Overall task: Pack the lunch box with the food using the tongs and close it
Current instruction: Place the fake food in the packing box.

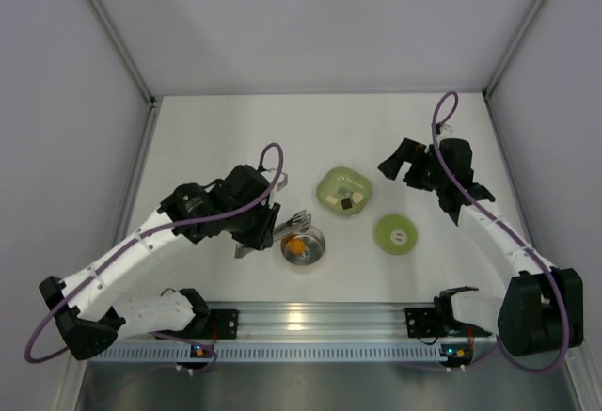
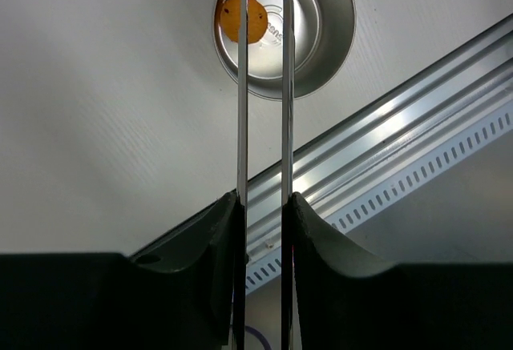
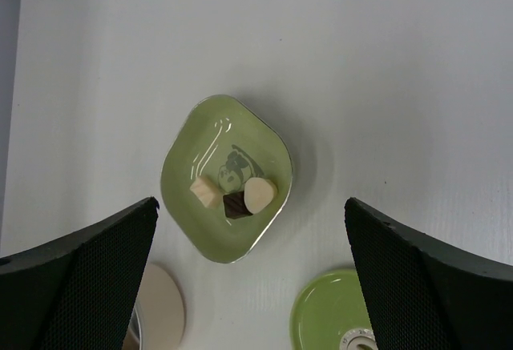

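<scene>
One orange bite-size piece (image 2: 243,19) lies inside the small round shiny steel lunch box (image 1: 318,253), which stands uncovered on the white worktop (image 1: 216,138) close to its near edge, about midway along it. Faint print shows on the box's floor beside the piece, too blurred to read. The long thin silver metal tongs (image 2: 242,126) reach over the box's rim with both slim arms nearly parallel. Something dark sits at their tips, cut off by the top edge of the left wrist view. The left gripper (image 2: 263,206) has the tongs' arms between its fingers, loosening its squeeze. Beyond the box, toward the worktop's middle, sits a pale green rounded-square dish (image 3: 192,142) with a small printed figure at its centre, too small to make out. On the dish lie a whitish cube (image 3: 203,191), a dark brown piece (image 3: 236,205) and a whitish rounded piece (image 3: 260,194), close together in a row. The flat round green lid (image 1: 397,234) with a white centre spot lies right of the box, apart from both box and dish. The right gripper (image 1: 400,160) hovers to the right of the dish, its jaws wide apart. A ribbed aluminium rail (image 1: 320,317) runs along the near edge.
</scene>
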`<state>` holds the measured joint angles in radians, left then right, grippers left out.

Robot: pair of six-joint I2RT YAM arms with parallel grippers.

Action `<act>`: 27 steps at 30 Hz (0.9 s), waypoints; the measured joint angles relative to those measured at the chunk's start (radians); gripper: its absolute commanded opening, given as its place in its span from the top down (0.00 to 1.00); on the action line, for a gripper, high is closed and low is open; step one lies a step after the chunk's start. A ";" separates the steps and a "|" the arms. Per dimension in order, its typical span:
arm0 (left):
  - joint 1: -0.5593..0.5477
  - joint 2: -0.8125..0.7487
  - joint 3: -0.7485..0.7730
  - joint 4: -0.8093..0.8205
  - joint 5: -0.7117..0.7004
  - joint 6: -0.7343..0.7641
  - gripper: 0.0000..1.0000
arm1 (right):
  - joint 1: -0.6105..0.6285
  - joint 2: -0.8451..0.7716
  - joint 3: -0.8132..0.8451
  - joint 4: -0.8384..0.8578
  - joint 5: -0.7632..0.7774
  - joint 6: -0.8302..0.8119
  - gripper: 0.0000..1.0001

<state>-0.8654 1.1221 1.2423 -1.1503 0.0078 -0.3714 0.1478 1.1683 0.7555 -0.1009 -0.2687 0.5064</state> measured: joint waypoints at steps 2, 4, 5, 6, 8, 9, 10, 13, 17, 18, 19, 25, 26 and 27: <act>0.000 -0.018 -0.014 -0.009 0.017 -0.001 0.65 | 0.000 0.000 0.000 -0.002 0.003 -0.001 0.02; 0.000 -0.035 -0.027 -0.017 0.035 -0.001 0.64 | 0.000 -0.002 0.000 -0.005 0.007 -0.001 0.02; 0.000 -0.040 -0.033 -0.020 0.042 -0.001 0.63 | 0.000 -0.002 0.000 -0.006 0.008 -0.001 0.02; 0.000 -0.047 -0.040 -0.023 0.050 -0.001 0.63 | 0.000 -0.003 0.000 -0.006 0.010 -0.001 0.02; 0.000 -0.054 -0.053 -0.029 0.063 0.000 0.59 | 0.000 -0.003 0.000 -0.007 0.013 -0.001 0.02; 0.000 -0.055 -0.056 -0.032 0.067 0.000 0.58 | 0.000 -0.003 0.000 -0.008 0.013 -0.001 0.02; 0.000 -0.055 -0.061 -0.032 0.071 0.000 0.57 | 0.000 -0.004 0.000 -0.011 0.014 -0.001 0.02; 0.000 -0.055 -0.064 -0.032 0.079 0.002 0.53 | 0.000 -0.004 0.000 -0.017 0.014 -0.001 0.02; 0.000 -0.053 -0.064 -0.032 0.083 0.004 0.49 | 0.000 -0.004 0.000 -0.021 0.016 -0.002 0.02; 0.000 -0.051 -0.064 -0.032 0.083 0.004 0.49 | 0.000 -0.004 0.000 -0.022 0.017 -0.003 0.02; 0.000 -0.049 -0.064 -0.032 0.082 0.004 0.49 | 0.000 -0.004 0.000 -0.023 0.018 -0.006 0.02; 0.000 0.001 0.018 -0.024 0.077 0.004 0.49 | 0.000 -0.004 0.006 -0.036 0.018 -0.011 0.02; 0.000 0.017 0.045 -0.018 0.076 0.004 0.49 | 0.000 -0.004 0.010 -0.039 0.018 -0.013 0.02; 0.000 0.034 0.074 -0.010 0.072 0.004 0.49 | 0.000 -0.004 0.014 -0.040 0.018 -0.015 0.02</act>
<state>-0.8654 1.1557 1.3163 -1.1603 0.0799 -0.3672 0.1478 1.1641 0.7692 -0.1413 -0.2504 0.4911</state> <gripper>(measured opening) 0.513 0.979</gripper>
